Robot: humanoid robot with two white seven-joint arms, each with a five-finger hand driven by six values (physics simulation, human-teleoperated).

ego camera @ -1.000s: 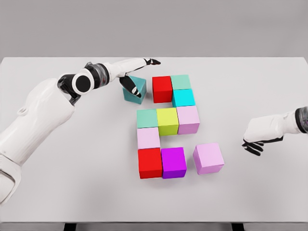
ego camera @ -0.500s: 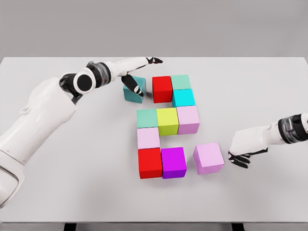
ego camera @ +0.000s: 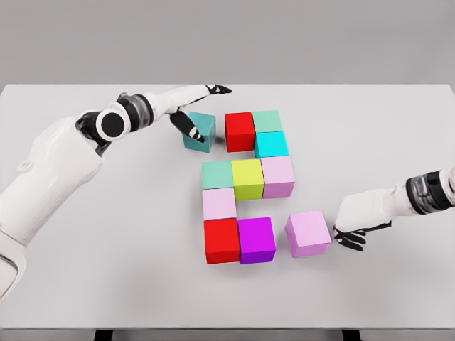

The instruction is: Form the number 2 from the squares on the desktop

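Closer now, the right hand [ego camera: 359,222] is touching the pink cube [ego camera: 308,234], fingers curled, while the left hand [ego camera: 192,114], fingers spread, is touching the teal cube [ego camera: 201,130].

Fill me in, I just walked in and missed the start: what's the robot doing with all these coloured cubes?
It is laying cubes out as a 2 on the white table. Most of the figure is in place. Two cubes sit loose: the teal cube at the upper left, slightly skewed with a gap before the red cube, and the pink cube at the lower right, apart from the purple cube. The left hand is at the teal cube with fingers spread; the right hand is at the pink cube's right side.
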